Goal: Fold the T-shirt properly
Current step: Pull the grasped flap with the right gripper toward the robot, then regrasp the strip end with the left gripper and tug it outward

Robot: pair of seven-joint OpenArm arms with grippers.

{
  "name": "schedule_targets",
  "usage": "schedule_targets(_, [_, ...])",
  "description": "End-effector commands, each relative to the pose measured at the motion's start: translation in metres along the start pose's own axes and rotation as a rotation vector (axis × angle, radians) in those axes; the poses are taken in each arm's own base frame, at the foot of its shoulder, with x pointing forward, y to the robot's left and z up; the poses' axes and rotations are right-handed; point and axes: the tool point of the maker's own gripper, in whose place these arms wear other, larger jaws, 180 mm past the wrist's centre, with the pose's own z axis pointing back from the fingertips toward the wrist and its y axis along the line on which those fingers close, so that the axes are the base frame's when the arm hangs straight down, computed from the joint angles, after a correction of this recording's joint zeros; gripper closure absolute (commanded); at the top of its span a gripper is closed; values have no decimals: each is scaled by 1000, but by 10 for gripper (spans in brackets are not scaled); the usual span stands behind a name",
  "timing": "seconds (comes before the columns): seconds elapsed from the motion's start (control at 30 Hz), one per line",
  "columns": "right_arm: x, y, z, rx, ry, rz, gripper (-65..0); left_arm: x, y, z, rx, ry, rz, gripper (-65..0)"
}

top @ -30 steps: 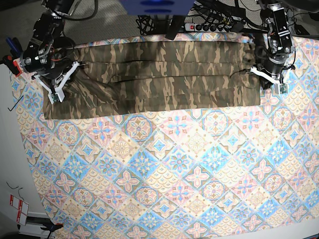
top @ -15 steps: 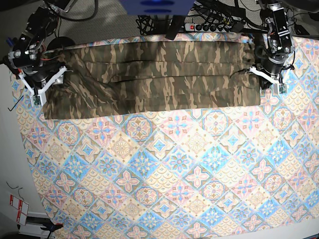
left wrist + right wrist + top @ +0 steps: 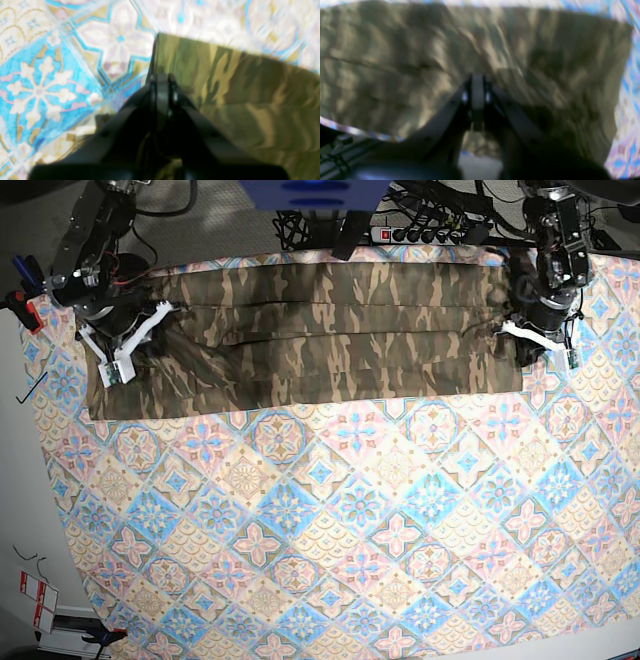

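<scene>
Base view showed the T-shirt (image 3: 310, 335) as a long band across the table's (image 3: 350, 520) far edge; my right claw (image 3: 128, 350) had swung back onto its left end and closed, left claw (image 3: 535, 335) closed above the right end, so I judged a lengthwise fold ready

One T-shirt (image 3: 320, 335), folded into a long band. One tablecloth (image 3: 340, 520) under it. Two arms, each with one gripper: left gripper (image 3: 518, 332), right gripper (image 3: 160, 308). One power strip (image 3: 425, 233) past the far edge. One red-and-blue clamp (image 3: 22, 295) at the cloth's corner. One pair of small red-and-white tags (image 3: 33, 598) near the lower corner.
</scene>
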Motion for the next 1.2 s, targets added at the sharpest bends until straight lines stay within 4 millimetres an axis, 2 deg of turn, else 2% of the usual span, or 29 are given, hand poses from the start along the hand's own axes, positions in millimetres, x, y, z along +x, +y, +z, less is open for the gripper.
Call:
schedule_targets(0.0, [17,-8,4,-22,-54,13,0,16,4,6,-14,-41,-9,-84])
schedule_targets(0.13, [22,-21,5,-75,-50,27,0,17,-11,13,-113,-57,14,-308])
schedule_targets(0.2, [21,-25,6,-88,-47,29,0,19,-9,18,-131,-72,19,-426])
schedule_targets(0.27, [21,-26,6,-91,-45,33,0,24,-7,23,-156,-91,5,-512])
schedule_targets(0.3, [22,-28,7,-93,-41,44,0,25,-10,26,-185,-96,-9,-531])
schedule_targets(0.43, [14,-32,3,-91,-16,36,0,34,-22,39,-295,-154,-18,-533])
schedule_targets(0.47, [11,-34,2,-90,-9,27,0,38,-14,42,-279,-174,8,-533])
schedule_targets(0.57, [6,-35,-1,-87,5,18,0,26,9,45,-247,-114,69,-533])
schedule_targets(0.73, [5,-39,1,-92,10,26,0,0,37,43,-202,-34,161,-533])
schedule_targets(0.9, [6,-37,0,-88,10,30,0,-6,39,41,-198,-19,174,-533])
schedule_targets(1.17, [6,-35,0,-85,8,30,0,1,32,34,-215,-30,175,-533])
